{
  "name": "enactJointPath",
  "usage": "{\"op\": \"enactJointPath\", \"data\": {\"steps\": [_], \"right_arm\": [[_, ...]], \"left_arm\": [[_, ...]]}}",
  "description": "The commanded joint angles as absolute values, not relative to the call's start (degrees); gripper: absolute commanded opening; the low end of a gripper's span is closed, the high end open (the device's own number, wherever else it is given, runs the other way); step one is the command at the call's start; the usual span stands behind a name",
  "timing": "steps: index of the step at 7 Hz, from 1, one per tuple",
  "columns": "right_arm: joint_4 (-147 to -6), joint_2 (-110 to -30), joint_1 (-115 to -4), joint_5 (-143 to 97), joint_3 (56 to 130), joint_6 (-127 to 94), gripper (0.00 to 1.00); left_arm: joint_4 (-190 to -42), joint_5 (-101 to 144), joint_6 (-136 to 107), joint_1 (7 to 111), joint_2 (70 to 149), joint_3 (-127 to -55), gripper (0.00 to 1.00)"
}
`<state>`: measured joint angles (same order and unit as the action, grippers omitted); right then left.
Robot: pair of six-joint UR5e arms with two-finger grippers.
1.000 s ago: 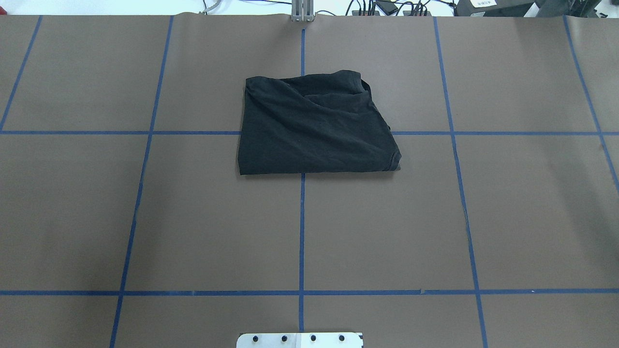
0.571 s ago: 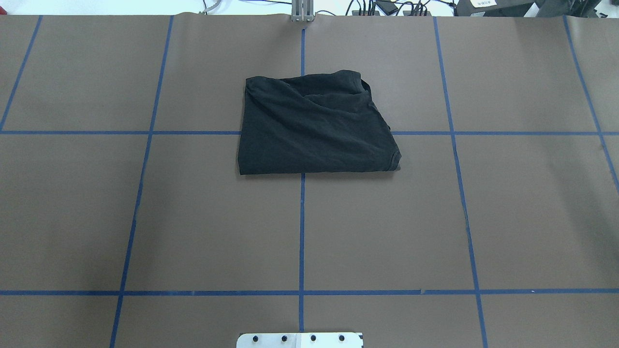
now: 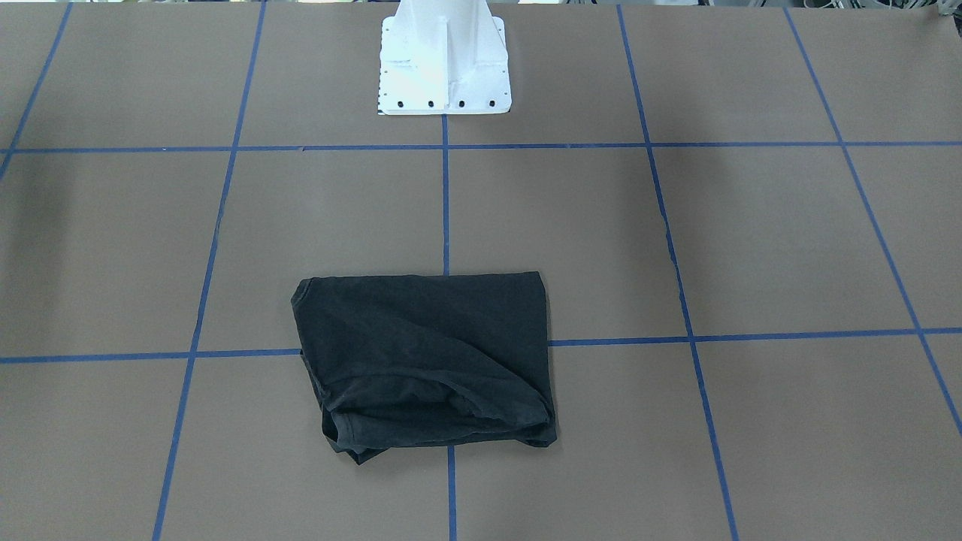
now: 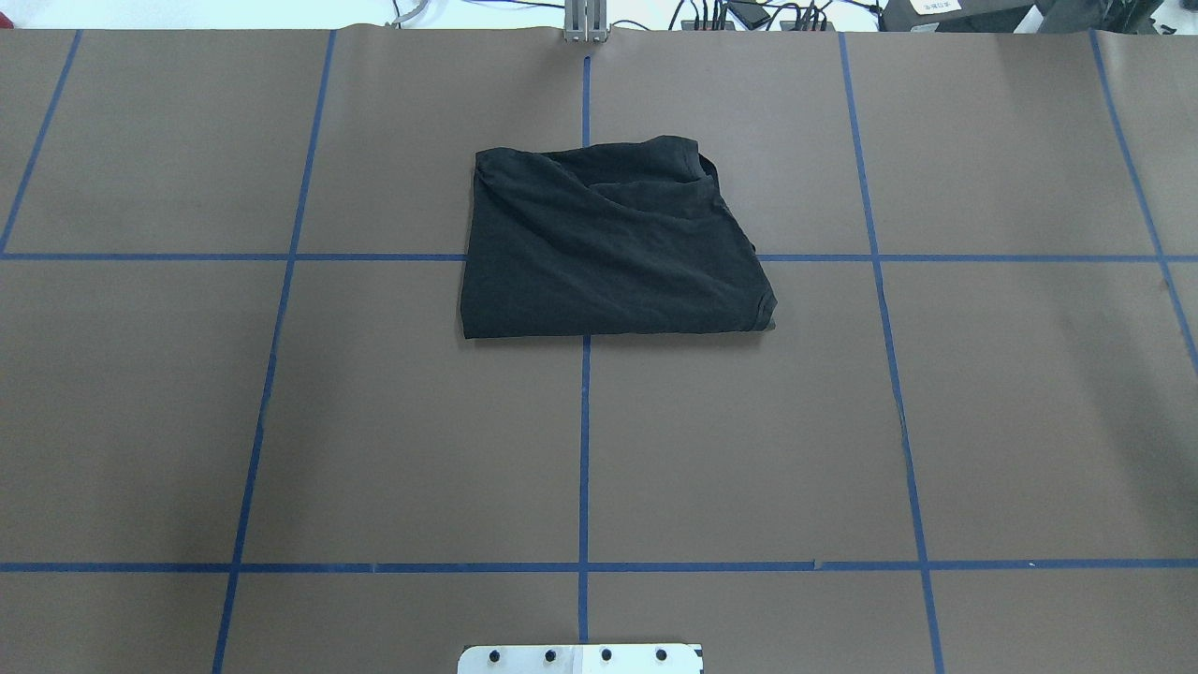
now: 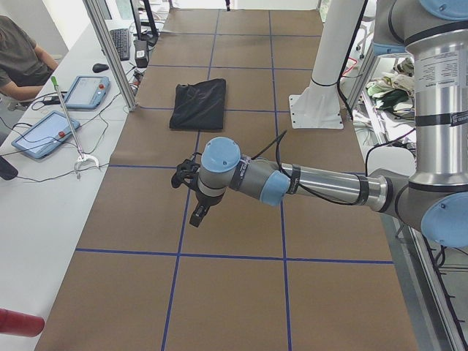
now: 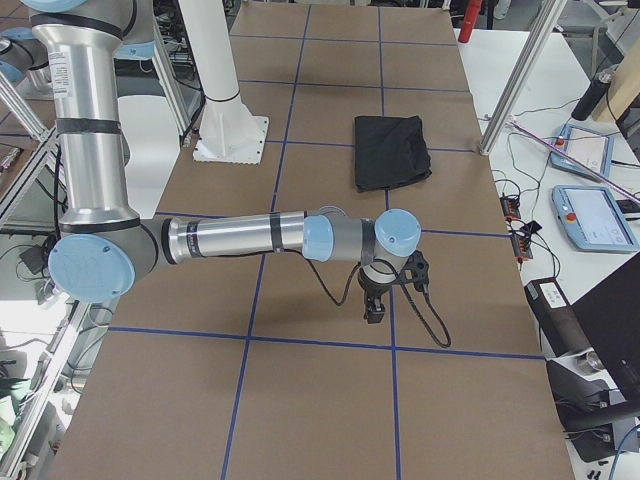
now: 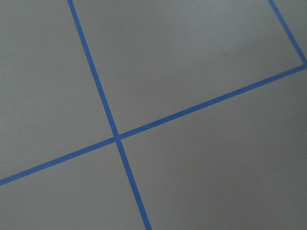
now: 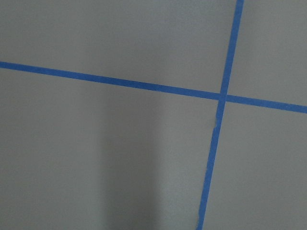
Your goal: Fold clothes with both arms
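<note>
One black T-shirt (image 4: 613, 248) lies folded toward twelve o'clock on the surface (image 4: 281, 421); folding looks done. The left end effector (image 5: 198, 215) and right end effector (image 6: 375, 311) hang well apart from it; I cannot tell whether they are apart or together.

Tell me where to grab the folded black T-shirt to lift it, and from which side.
Grip the T-shirt at the two corners of its straight edge nearest the base plate, coming in from that side. That edge lies flat and even, so the layers should pinch together. The far edge is bunched and loose; a grip there would likely undo the fold.
</note>
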<state>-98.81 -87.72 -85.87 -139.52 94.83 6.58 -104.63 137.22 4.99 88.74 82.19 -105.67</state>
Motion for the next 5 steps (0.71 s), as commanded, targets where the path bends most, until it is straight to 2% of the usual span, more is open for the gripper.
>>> {"op": "enactJointPath", "data": {"steps": [1, 5], "right_arm": [[-98.79, -88.24, -85.87, -140.97, 95.09, 6.50, 1.00], [-98.70, -88.16, -85.87, -141.42, 94.66, 6.59, 1.00]], "left_arm": [[-104.50, 137.55, 4.75, 88.77, 82.00, -106.60, 1.00], [-104.59, 137.73, 4.75, 88.68, 81.91, -106.53, 1.00]]}}
